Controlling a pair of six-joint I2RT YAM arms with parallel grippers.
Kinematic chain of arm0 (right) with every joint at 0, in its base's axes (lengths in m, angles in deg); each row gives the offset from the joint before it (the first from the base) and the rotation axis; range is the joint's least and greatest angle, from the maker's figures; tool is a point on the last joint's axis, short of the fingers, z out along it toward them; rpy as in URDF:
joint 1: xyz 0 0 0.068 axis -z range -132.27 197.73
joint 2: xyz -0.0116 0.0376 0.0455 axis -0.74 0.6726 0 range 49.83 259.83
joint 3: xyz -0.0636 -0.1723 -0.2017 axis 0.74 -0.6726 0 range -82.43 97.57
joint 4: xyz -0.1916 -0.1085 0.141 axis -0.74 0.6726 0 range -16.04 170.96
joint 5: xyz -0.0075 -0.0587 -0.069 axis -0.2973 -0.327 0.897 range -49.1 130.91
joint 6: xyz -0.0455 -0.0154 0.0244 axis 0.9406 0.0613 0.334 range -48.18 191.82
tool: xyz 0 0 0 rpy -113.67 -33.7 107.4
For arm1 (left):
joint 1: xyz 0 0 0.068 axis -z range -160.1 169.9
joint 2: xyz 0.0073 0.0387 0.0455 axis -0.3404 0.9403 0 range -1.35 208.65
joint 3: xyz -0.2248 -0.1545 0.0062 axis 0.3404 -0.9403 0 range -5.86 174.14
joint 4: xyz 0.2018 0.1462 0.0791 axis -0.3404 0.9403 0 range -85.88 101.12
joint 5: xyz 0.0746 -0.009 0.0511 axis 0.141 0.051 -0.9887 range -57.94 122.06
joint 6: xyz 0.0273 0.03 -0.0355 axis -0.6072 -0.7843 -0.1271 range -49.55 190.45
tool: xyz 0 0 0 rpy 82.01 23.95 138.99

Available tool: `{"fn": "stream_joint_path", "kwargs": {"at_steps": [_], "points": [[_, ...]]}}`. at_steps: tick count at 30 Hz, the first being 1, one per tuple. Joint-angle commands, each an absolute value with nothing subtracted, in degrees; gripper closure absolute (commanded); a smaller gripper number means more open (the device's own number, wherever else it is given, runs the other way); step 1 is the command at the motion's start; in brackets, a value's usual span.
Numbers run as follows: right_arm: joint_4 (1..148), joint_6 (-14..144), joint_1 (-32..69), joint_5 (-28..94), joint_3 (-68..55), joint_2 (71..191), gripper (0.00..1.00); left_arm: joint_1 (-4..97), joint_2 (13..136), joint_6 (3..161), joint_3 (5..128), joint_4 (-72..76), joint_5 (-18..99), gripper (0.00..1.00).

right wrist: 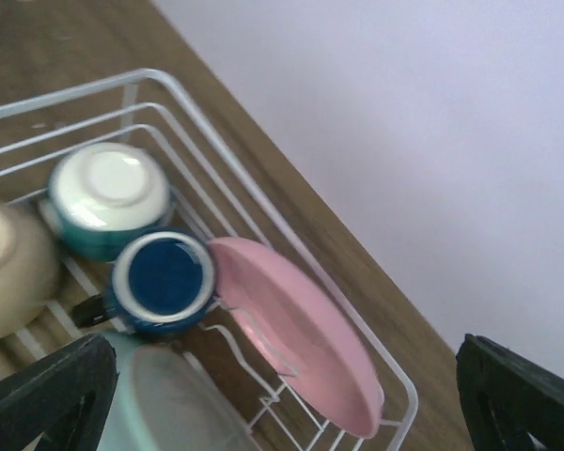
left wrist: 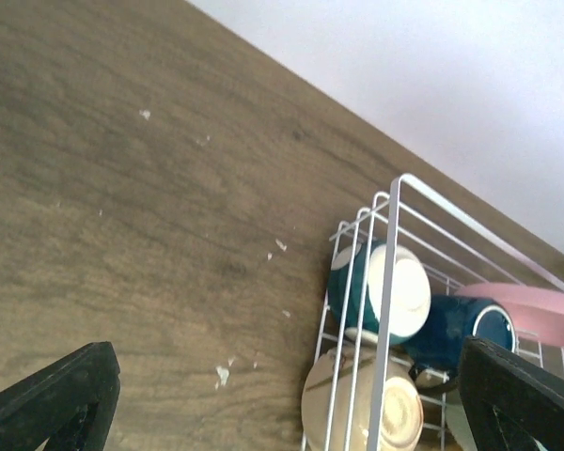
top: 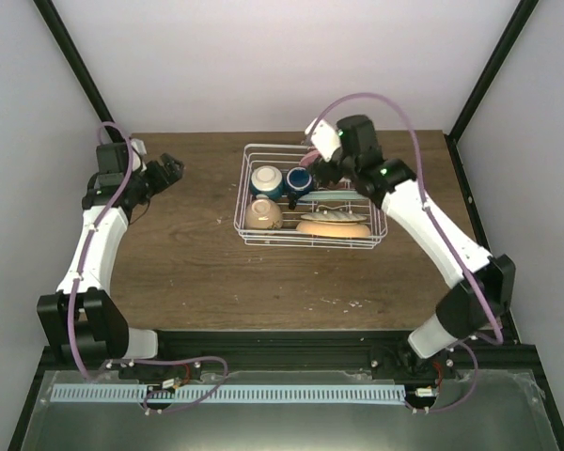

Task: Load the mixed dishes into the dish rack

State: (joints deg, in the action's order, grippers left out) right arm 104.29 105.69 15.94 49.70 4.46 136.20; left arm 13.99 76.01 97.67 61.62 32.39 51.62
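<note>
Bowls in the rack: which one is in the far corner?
The white-and-blue bowl, teal on the outside; the cream bowl sits on the near side.

dish rack [left wrist: 391, 272] | inside: cream bowl [top: 262, 214], white-and-blue bowl [right wrist: 108, 193], mug [right wrist: 162, 280], pink plate [right wrist: 301, 338], tan plate [top: 332, 224]

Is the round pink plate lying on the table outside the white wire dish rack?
No, the round pink plate sits tilted inside the white wire dish rack, beside the dark blue mug.

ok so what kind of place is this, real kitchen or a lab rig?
Most likely a lab test cell, not a kitchen: a wood-grain table boxed in by plain white walls and black frame struts, with a white wire dish rack set on it.
</note>
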Motion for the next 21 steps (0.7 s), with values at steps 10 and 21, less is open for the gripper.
{"fn": "stream_joint_path", "kwargs": {"at_steps": [10,21], "points": [[100.17,74.15,48.11,38.39,13.83,150.24,0.00,13.57,82.05,94.41,69.84,29.34,48.15,0.00],[102.48,68.50,55.98,42.56,3.89,154.06,0.00,13.48,84.04,94.43,69.82,28.71,46.20,0.00]]}}
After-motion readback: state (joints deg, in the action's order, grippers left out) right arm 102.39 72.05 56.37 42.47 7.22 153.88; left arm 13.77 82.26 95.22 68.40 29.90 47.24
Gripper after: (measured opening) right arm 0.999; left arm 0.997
